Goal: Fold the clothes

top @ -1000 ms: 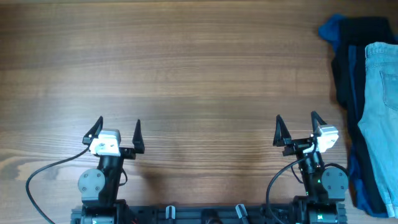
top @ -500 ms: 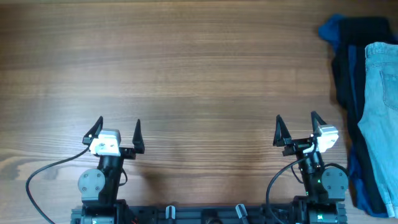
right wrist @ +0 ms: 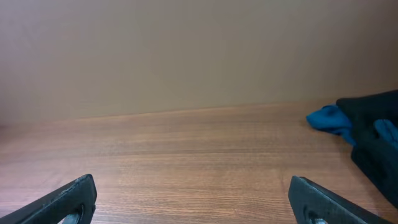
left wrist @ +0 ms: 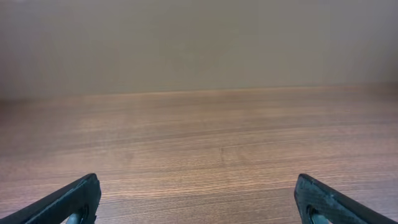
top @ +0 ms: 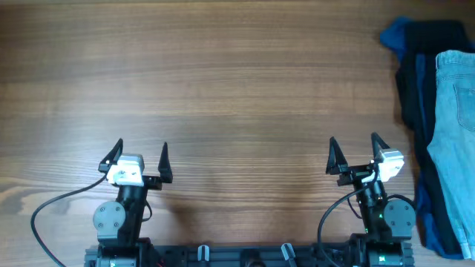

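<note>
The clothes lie heaped along the bench's right edge, from the far right corner toward the near one. A pale blue denim garment is on top, with a dark navy garment and a royal blue garment beneath, probably stacked as a supply pile beside the folding space. Nothing looks folded yet. Both arms sit tucked at the near edge, the left gripper and right gripper aimed at the far edge, jaws spread wide and empty — the right one nearer the pile.
</note>
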